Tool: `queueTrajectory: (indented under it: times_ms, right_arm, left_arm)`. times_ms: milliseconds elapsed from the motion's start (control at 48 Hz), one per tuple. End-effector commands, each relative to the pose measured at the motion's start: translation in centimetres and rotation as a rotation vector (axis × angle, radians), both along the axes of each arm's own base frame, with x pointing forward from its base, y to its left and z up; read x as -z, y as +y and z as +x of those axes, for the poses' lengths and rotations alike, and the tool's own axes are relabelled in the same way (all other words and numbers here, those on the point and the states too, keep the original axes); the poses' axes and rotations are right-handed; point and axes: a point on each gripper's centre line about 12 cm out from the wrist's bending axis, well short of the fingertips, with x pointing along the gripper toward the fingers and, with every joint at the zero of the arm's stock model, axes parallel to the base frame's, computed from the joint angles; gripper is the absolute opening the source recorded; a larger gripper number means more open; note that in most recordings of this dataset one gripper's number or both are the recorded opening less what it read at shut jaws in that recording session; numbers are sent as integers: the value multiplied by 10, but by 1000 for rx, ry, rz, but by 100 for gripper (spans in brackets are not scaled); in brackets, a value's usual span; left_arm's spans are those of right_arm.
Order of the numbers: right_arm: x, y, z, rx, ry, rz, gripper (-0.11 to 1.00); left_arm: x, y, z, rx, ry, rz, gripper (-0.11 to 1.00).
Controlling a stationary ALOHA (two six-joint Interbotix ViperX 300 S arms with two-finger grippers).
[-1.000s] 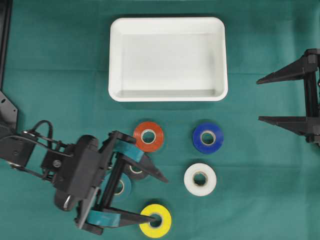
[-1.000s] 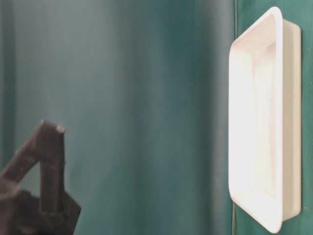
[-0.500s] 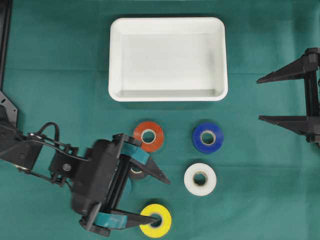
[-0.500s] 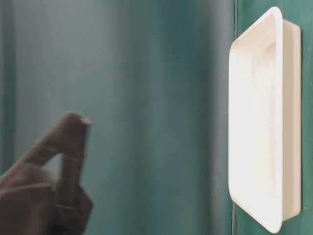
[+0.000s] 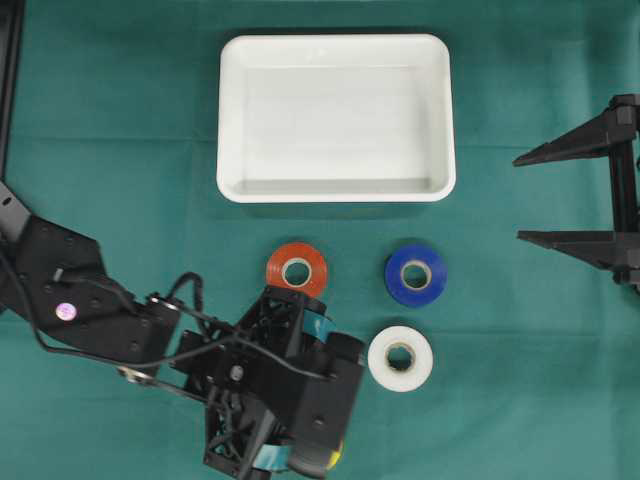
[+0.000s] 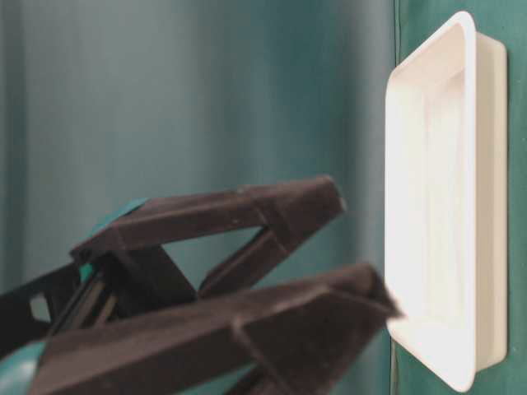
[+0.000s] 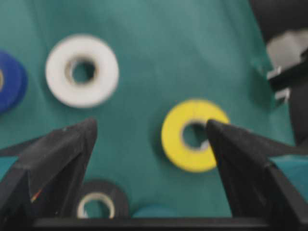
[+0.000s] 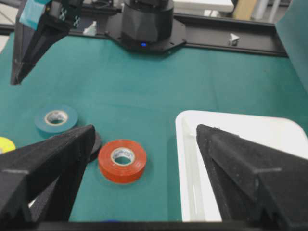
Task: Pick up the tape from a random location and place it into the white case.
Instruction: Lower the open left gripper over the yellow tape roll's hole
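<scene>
Green cloth covers the worktop (image 5: 120,150). White case (image 5: 335,190) sits in the upper middle of the overhead frame, long axis running left to right, open side up and nothing inside it. Bare cloth lies on all sides of it, with a clear strip between its lower rim and the rolls.

Left arm (image 5: 90,320) reaches in from the left edge toward the lower middle, its wrist bent so the left tool (image 7: 149,132) points down at the cloth; its two prongs stand wide apart. In the wrist view the yellow tape (image 7: 195,135) lies flat between them, hole up, well below the prongs and partly hidden by the right-hand one. The right tool (image 5: 520,198) waits at the right edge, level, prongs spread wide and holding nothing, well apart from every roll.

All rolls lie flat: white tape (image 5: 400,358) just right of the left wrist, blue tape (image 5: 416,274) above it, red tape (image 5: 297,271) near the case's lower rim, black tape (image 7: 98,204) and a teal tape (image 8: 56,118) under the arm.
</scene>
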Motion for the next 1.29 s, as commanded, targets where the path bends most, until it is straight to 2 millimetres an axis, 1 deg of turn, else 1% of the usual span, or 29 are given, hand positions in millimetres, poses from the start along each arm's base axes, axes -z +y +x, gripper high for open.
queueTrajectory:
  times_ms: [0, 167, 812, 1104, 1271]
  right_arm:
    - [-10, 0, 2, 1, -21, -2, 90]
    - [-9, 0, 3, 1, -15, -2, 90]
    - [-7, 0, 4, 0, -6, -3, 90]
    - [-4, 0, 6, 0, 6, -9, 90]
    - [-4, 0, 6, -2, 6, -12, 90]
  left_arm:
    - [-20, 1, 5, -5, 5, 4, 100]
    - [-22, -2, 11, -3, 19, 10, 100]
    - [-22, -2, 11, -3, 14, 7, 100]
    - [-19, -6, 11, 6, 2, 3, 100]
    - [-11, -6, 11, 6, -1, 2, 100]
